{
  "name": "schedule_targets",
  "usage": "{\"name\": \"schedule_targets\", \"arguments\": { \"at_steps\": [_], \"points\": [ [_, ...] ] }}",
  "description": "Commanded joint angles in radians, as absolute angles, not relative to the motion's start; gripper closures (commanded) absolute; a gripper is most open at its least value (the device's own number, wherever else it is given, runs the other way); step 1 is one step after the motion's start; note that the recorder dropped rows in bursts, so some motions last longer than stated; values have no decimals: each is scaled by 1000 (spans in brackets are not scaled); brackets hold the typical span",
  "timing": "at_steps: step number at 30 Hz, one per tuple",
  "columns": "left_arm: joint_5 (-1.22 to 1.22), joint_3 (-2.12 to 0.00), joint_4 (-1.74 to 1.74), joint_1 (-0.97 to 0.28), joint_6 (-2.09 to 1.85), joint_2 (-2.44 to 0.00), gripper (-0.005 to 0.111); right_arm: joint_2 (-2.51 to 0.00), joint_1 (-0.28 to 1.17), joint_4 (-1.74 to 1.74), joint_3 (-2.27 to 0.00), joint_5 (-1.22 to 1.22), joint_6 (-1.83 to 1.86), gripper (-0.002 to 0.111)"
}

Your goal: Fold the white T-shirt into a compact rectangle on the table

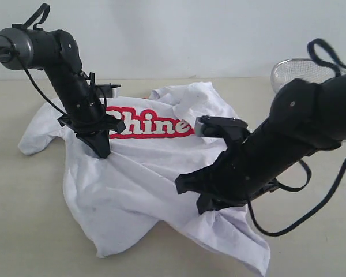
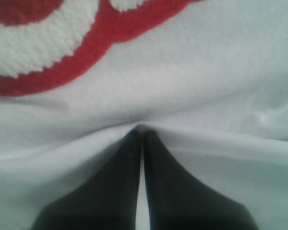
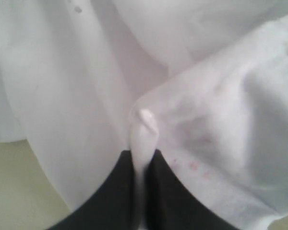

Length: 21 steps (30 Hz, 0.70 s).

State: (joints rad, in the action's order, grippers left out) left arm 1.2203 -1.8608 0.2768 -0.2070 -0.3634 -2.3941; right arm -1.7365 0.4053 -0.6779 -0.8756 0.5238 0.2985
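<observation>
The white T-shirt point(image 1: 144, 173) lies crumpled on the table point(image 1: 23, 219), its red lettering band point(image 1: 153, 124) facing up near the back. My left gripper point(image 1: 102, 151) presses down just below the lettering, shut on a pinch of the white T-shirt point(image 2: 192, 86), with cloth drawn into folds around the fingertips point(image 2: 156, 143). My right gripper point(image 1: 210, 206) is low at the shirt's front right part, shut on a raised ridge of the white T-shirt point(image 3: 144, 129) that stands up between its black fingers point(image 3: 165, 172).
A silver wire-mesh basket point(image 1: 294, 72) stands at the back right behind the right arm. Bare table point(image 3: 9, 191) shows beside the shirt's edge in the right wrist view. A cable loops point(image 1: 300, 219) below the right arm.
</observation>
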Motion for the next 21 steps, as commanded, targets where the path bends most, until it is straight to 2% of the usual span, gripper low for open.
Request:
{"name": "schedule_targets", "arguments": {
  "at_steps": [1, 4, 14, 21],
  "points": [
    [1221, -1851, 185, -197, -352, -2415, 102, -1669, 286, -585, -872, 651, 264, 108],
    [1221, -1851, 185, -197, -352, -2415, 102, -1636, 242, -587, -872, 729, 285, 108],
    [1221, -1851, 170, -197, -352, -2415, 102, -1615, 220, -540, -872, 795, 280, 108],
    [1221, -1851, 167, -193, -352, -2411, 102, -1615, 70, -507, -872, 848, 299, 108]
  ]
}}
